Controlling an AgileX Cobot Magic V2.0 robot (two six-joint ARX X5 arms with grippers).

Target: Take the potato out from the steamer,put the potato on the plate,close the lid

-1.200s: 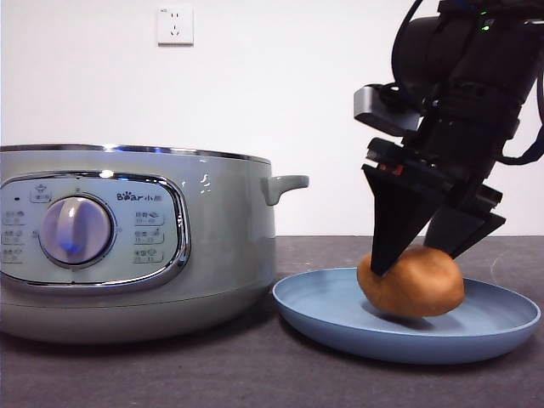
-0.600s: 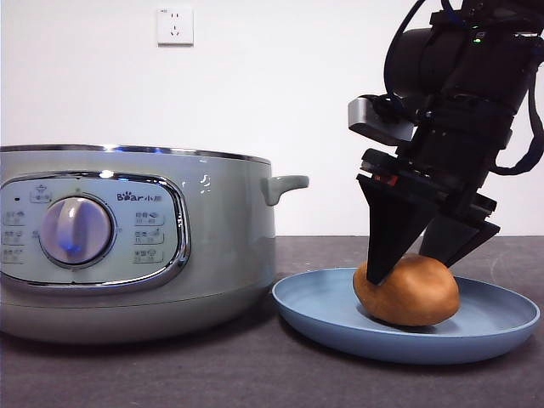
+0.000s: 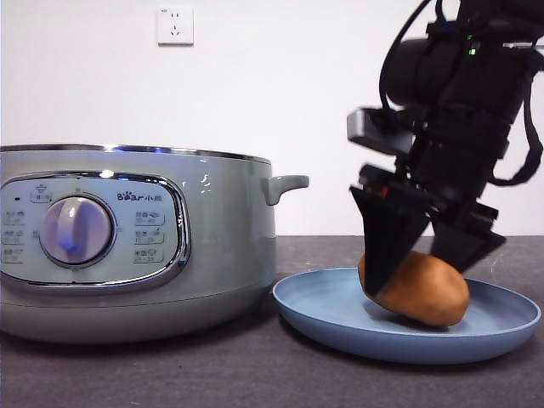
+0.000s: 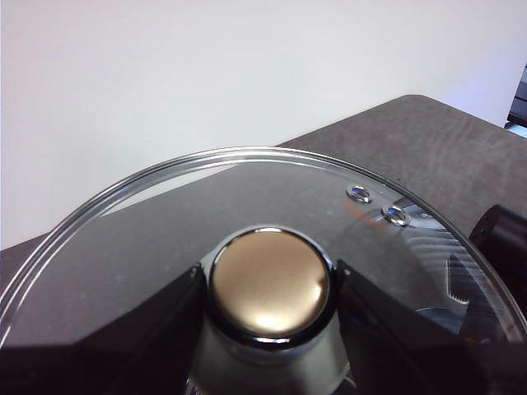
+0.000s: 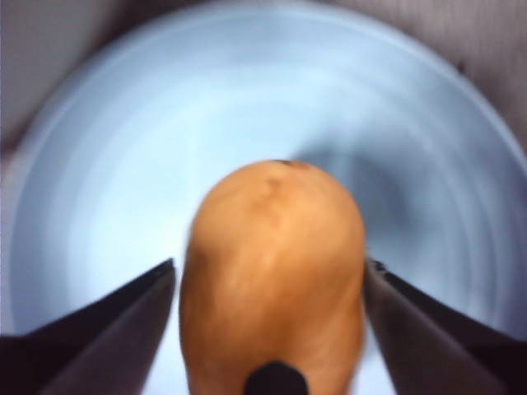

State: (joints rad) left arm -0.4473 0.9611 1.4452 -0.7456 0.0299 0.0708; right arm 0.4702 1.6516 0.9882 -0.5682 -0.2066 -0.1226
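Note:
The orange-brown potato lies tilted in the light blue plate at the right of the front view. My right gripper reaches down over it, jaws slightly spread, one on each side of the potato just above the plate. My left gripper is shut on the knob of the glass lid and holds it up, out of the front view. The grey-green steamer stands at the left with no lid on it.
The steamer's stubby side handle points toward the plate, with a small gap between steamer and plate. A white wall with a socket stands behind the dark table.
The right gripper lowered the potato onto the plate. Its jaws spread a little, and the potato shifted right and tilted.

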